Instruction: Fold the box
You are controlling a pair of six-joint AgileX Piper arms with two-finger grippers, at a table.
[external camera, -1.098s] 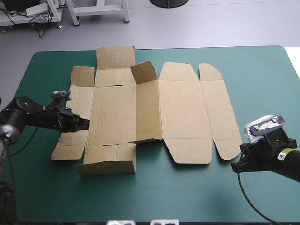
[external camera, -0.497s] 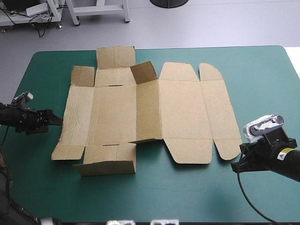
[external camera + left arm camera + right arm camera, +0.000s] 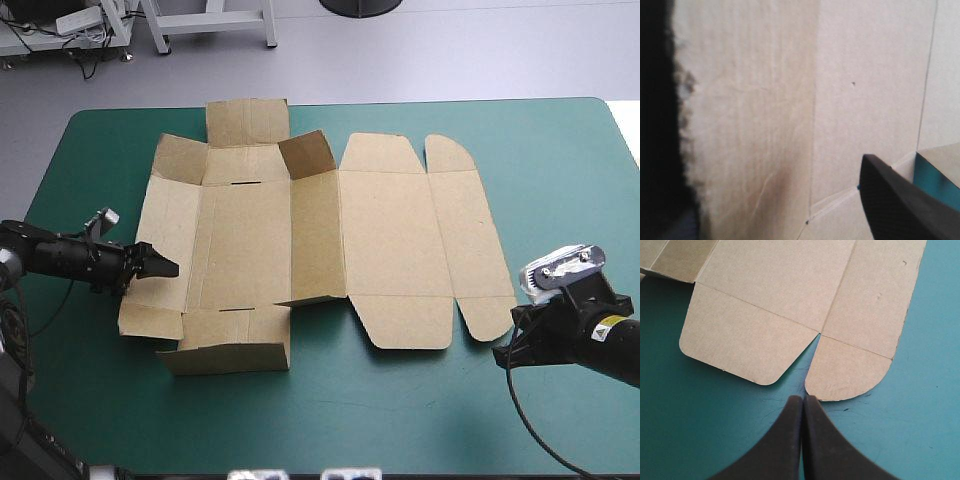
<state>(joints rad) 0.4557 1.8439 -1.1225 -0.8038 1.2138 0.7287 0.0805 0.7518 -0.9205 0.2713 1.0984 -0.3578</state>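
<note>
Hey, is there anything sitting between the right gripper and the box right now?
Nothing visible does. The right gripper is shut and points at the box, stopping just short of its near edge. Only a strip of bare teal-green cover lies between them.

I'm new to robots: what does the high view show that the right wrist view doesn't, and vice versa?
Only the high view shows the whole flat brown cardboard box sheet, a flap standing up near its far edge, and the left gripper at its left edge. Only the right wrist view shows that the right gripper is shut, its black fingers meeting in one point. Both show the teal-green table cover and the sheet's rounded end flap nearest that gripper.
</note>
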